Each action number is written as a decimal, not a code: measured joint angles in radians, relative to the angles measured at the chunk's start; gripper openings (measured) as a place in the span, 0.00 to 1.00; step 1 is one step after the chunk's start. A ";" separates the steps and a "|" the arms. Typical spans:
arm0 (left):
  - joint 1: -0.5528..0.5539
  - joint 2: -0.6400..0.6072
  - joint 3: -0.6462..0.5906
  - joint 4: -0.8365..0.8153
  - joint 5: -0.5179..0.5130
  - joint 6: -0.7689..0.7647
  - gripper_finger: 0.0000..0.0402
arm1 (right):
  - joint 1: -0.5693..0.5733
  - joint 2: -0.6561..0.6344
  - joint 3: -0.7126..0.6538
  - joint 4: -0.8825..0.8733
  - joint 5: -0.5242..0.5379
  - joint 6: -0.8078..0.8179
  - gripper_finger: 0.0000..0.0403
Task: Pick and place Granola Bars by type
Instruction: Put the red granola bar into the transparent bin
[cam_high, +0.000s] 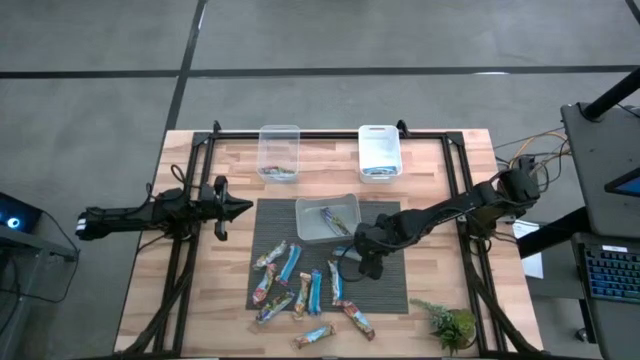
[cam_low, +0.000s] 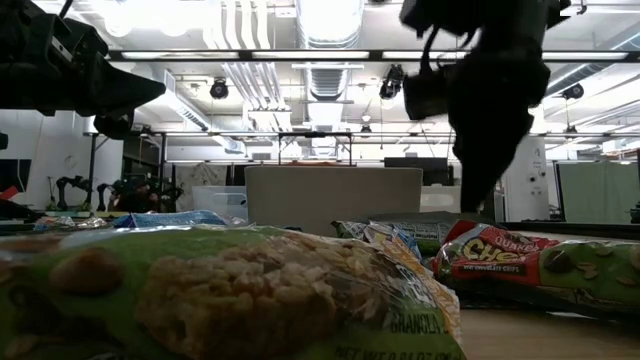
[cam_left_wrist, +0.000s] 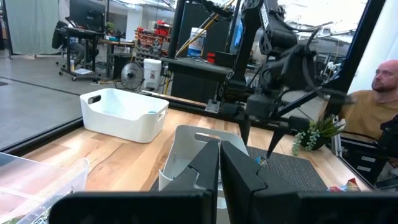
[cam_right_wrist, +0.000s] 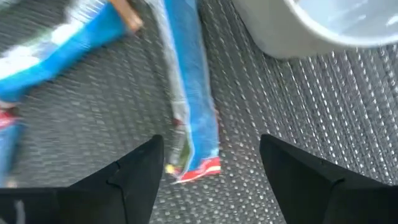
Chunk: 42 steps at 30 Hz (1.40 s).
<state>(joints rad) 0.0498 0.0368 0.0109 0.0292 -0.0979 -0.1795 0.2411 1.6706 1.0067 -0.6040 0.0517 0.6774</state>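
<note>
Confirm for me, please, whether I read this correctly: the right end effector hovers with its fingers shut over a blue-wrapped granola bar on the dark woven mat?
Not quite: the right end effector has its fingers open, not shut. The right wrist view shows the two fingers spread wide apart, with the blue-wrapped granola bar lying on the dark woven mat beneath them. The rest stands.

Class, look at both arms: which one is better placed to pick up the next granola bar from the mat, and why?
Probably the right. The right gripper hangs open just above the mat, a blue-wrapped bar lying between its fingers. The left gripper is shut and waits at the mat's left edge, away from the bars.
</note>
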 joint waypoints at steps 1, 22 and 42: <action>0.000 0.000 0.000 0.000 0.000 0.000 0.00 | -0.001 0.006 -0.003 -0.003 0.000 0.000 0.63; 0.000 0.002 0.000 0.000 0.000 0.000 0.00 | 0.003 0.066 0.004 0.072 -0.034 -0.234 0.62; 0.000 0.002 0.000 0.000 0.000 0.000 0.00 | 0.003 0.129 0.004 0.130 -0.032 -0.288 0.56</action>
<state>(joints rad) 0.0502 0.0383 0.0109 0.0292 -0.0978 -0.1795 0.2440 1.8000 1.0111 -0.4744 0.0193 0.3889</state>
